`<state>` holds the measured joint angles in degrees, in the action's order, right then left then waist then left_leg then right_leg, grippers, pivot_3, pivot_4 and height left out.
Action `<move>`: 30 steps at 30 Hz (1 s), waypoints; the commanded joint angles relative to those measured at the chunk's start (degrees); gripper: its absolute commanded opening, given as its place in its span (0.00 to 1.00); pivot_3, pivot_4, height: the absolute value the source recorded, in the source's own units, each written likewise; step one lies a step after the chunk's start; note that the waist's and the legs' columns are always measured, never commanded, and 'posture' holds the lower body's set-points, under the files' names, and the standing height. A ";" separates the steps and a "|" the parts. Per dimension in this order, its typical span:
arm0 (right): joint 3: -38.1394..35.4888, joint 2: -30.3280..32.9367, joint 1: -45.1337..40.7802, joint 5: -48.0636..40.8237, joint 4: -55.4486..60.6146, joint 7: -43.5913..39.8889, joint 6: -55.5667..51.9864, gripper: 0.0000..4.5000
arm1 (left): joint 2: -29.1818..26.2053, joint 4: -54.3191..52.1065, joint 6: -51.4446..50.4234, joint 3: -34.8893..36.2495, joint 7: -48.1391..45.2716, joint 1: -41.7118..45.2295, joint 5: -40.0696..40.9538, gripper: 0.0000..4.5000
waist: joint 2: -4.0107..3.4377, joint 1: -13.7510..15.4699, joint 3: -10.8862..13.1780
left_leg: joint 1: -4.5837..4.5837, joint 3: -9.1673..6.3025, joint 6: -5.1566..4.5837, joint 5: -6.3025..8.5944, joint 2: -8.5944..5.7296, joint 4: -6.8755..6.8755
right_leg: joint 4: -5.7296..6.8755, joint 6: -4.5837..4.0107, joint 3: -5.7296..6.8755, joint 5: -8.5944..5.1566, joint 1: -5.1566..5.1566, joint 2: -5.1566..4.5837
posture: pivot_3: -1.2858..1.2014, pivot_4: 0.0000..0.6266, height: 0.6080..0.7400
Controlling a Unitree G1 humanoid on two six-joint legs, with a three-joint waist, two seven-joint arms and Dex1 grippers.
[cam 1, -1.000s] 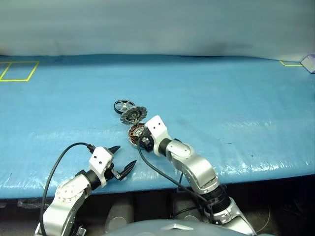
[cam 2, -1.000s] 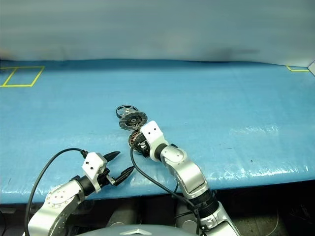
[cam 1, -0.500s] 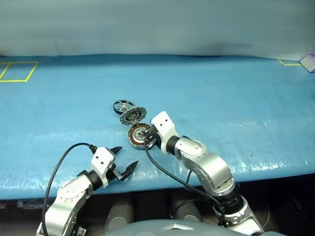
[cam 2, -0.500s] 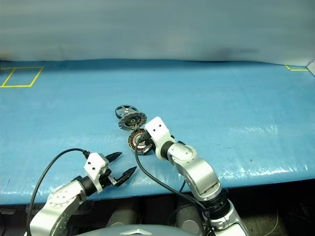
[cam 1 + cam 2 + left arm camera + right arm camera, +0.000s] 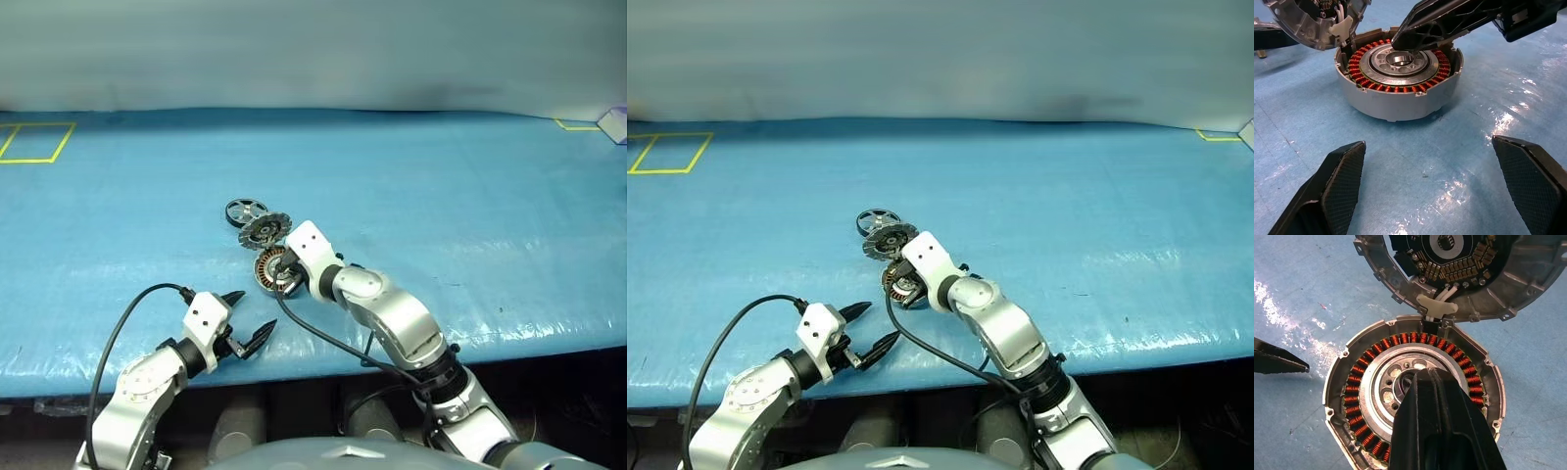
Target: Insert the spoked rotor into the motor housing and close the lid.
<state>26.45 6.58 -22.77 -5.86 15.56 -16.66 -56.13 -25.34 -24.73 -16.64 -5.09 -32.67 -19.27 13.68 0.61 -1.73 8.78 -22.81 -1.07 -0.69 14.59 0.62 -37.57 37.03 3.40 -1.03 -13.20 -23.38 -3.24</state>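
Housing sits near the worktop front edge; just before it your left pincer gapes wide, empty. Your right pincer, clamped shut, points at the hub. Beyond, the lid lies open, then the rotor.

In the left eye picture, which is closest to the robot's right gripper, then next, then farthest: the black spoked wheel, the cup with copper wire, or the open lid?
From the right gripper, shut:
1. The motor housing, right under its fingertips, nearest the robot.
2. The lid, hinged open, just beyond the housing.
3. The spoked rotor, farthest, past the lid and slightly left.
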 commanded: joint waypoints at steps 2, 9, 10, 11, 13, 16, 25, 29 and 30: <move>-0.52 0.18 -2.41 0.61 -1.66 -1.07 2.34 0.01 | 0.33 -1.02 0.30 -0.01 0.10 -0.06 0.38 1.00 | 0.00 -0.02 0.00 | 0.01 0.00 0.00 0.00 0.00 0.00 | 0.01 0.02 0.00 0.01 0.00 0.00 | 0.52 0.24 1.00; 0.16 0.08 -2.44 0.47 -2.15 -2.84 2.42 0.01 | 0.86 -1.06 0.39 0.42 0.66 -0.48 0.35 1.00 | 0.00 -0.01 0.00 | 0.00 0.00 0.00 0.00 0.00 0.00 | 0.02 0.03 0.00 0.02 0.01 0.00 | 0.52 0.24 1.00; 0.16 0.10 -2.39 0.47 -2.10 -3.03 2.39 0.01 | 0.88 -1.02 0.37 0.46 0.69 -0.49 0.38 1.00 | 0.00 -0.02 0.00 | 0.00 0.00 0.00 0.00 0.00 0.00 | 0.02 0.03 0.00 0.02 0.01 0.00 | 0.52 0.24 1.00; 0.19 0.18 -2.34 0.43 -2.02 -3.27 2.33 0.01 | 0.88 -0.99 0.36 0.47 0.72 -0.50 0.38 1.00 | 0.00 -0.02 0.00 | 0.00 0.00 0.00 0.00 0.01 0.00 | 0.02 0.02 0.00 0.01 0.01 0.00 | 0.52 0.24 1.00; 0.29 0.40 -2.23 0.37 -1.70 -3.77 2.20 0.01 | 0.86 -0.98 0.36 0.51 0.74 -0.53 0.42 1.00 | 0.00 -0.01 0.00 | 0.01 -0.01 0.00 0.00 0.01 0.00 | 0.02 0.02 0.00 0.01 0.01 0.00 | 0.52 0.24 1.00; 0.59 1.18 -1.96 0.13 -0.82 -4.86 1.47 0.01 | 0.82 -0.97 0.20 0.55 0.75 -0.49 0.48 1.00 | 0.00 -0.02 0.00 | 0.01 -0.01 0.00 0.00 0.00 0.00 | 0.02 0.02 0.00 0.01 0.01 0.00 | 0.52 0.24 1.00; 0.93 2.19 -1.52 -0.04 0.98 -6.21 0.30 0.01 | 0.70 -0.65 -0.13 0.45 0.65 0.08 0.40 1.00 | 0.00 -0.07 0.00 | 0.01 0.00 0.00 0.00 0.01 0.00 | 0.04 0.02 0.00 0.01 0.02 0.00 | 0.52 0.24 1.00; 1.04 2.16 -1.43 0.14 0.86 -6.23 0.56 0.01 | 0.66 -0.47 -0.26 0.40 0.64 0.34 0.32 1.00 | 0.00 -0.13 0.00 | 0.01 0.00 0.00 0.00 0.01 0.00 | 0.04 0.02 0.00 0.01 0.02 0.00 | 0.52 0.24 1.00; 1.18 2.12 -1.39 0.28 0.80 -6.17 0.86 0.01 | 0.63 -0.42 -0.26 0.37 0.62 0.37 0.28 1.00 | 0.00 -0.15 0.00 | 0.01 0.00 0.00 0.00 0.01 0.00 | 0.04 0.02 0.00 0.01 0.02 0.00 | 0.52 0.24 1.00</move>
<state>27.06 8.87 -24.51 -5.11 14.67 -22.31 -55.50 -24.82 -24.72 -17.05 -4.99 -32.10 -19.17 13.66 0.62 -1.88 8.77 -22.81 -1.07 -0.69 14.59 0.62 -37.57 37.07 3.42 -1.03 -13.19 -23.35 -3.24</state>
